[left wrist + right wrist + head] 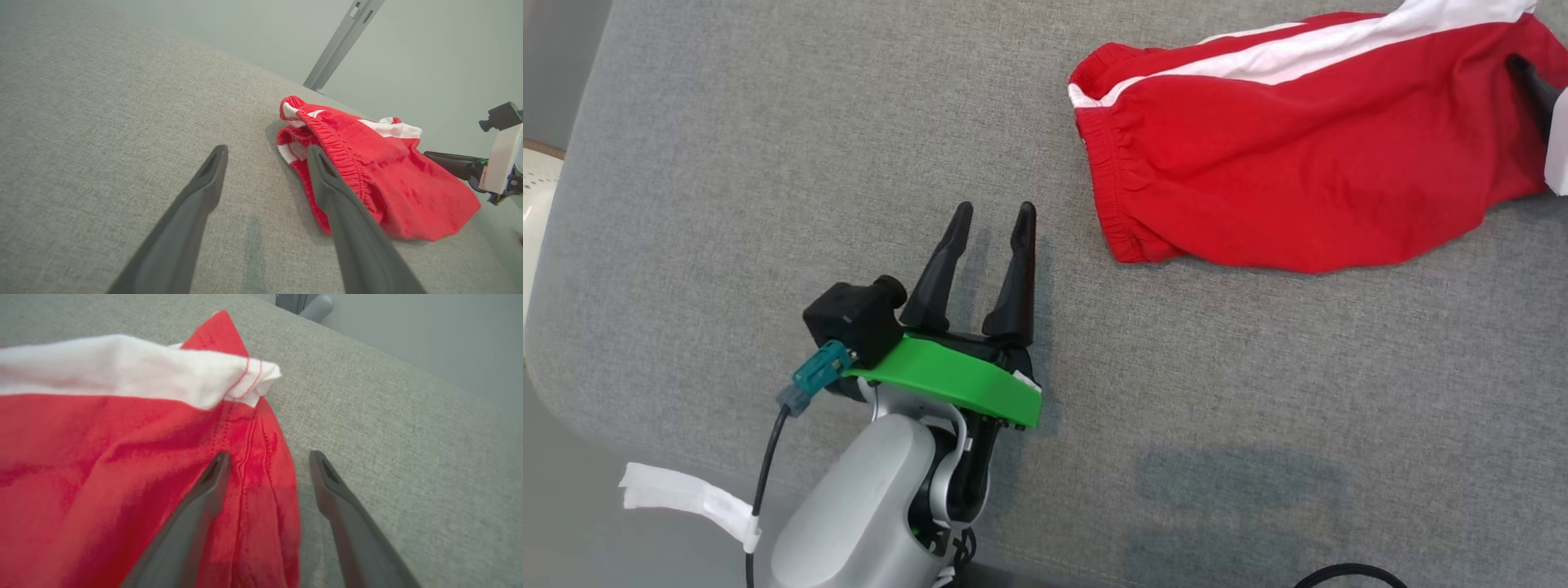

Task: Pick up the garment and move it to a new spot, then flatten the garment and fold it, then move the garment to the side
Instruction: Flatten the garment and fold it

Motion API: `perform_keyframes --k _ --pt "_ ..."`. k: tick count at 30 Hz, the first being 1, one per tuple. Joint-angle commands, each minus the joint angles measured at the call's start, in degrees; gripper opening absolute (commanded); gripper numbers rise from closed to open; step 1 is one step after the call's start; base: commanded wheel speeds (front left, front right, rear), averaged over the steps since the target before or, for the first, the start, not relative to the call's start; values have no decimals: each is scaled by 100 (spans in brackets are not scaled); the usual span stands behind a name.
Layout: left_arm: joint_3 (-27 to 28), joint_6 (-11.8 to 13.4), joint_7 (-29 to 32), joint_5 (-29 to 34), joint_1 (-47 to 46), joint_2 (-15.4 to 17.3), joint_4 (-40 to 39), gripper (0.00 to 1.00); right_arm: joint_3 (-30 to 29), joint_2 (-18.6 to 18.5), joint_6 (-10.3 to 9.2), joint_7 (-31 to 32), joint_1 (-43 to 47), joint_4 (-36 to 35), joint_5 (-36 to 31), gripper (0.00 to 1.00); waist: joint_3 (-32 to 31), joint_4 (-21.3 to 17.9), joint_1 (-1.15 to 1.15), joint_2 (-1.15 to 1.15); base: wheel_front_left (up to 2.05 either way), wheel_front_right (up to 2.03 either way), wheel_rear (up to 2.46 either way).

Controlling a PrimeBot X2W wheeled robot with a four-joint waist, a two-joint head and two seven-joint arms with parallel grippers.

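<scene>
while the left fingers (939, 269) stand apart over bare bench (727, 163), the right fingers (196, 514) stand apart astride a stitched leg hem. the shorts (1298, 180) lie crumpled on the robot's right, long axis across the bench, gathered elastic waistband toward the left fingers. soft red knit, white side stripe, on grey weave. a metal post (343, 45) stands beyond.

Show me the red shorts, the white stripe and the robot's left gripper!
red shorts (1290, 188), head view, middle of the red cloth
white stripe (1307, 55), head view, middle of the stripe
left gripper (996, 211), head view, between its two fingertips
</scene>
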Motion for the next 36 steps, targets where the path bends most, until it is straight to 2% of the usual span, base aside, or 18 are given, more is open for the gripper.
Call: perform_keyframes --k 1,2,3,10,16,22,28,34,36 --pt "-6 -68 -13 101 45 -42 43 100 27 114 -2 83 250 -20 133 30 -15 15 0 0 0 0 0" --pt "-6 -68 -13 101 45 -42 43 100 27 114 -2 83 250 -20 133 30 -15 15 0 0 0 0 0" --pt "-6 -84 -13 120 43 -67 59 100 29 174 -1 110 303 -74 245 0 -25 15 0 0 0 0 0" --pt "7 -332 -14 281 201 26 148 100 -468 456 -2 75 628 -362 1268 0 -356 -231 0 0 0 0 0" --pt "64 -473 -14 517 573 330 205 100 -1115 790 -3 135 1229 -704 2170 0 -893 -743 0 0 0 0 0" --pt "222 -542 -14 635 1153 659 118 100 -1783 991 -3 395 1940 -962 2693 0 -1429 -1266 0 0 0 0 0" --pt "375 -510 -14 788 1642 777 -29 100 -2520 979 -3 471 2515 -1014 2595 0 -1668 -1493 0 0 0 0 0" --pt "379 -569 -14 884 1845 598 -135 100 -3224 891 -2 224 2654 -1130 1861 0 -1572 -1406 0 0 0 0 0" --pt "407 -586 -14 910 1891 546 -150 100 -3337 1097 -2 220 2556 -1362 1623 0 -1500 -1349 0 0 0 0 0"
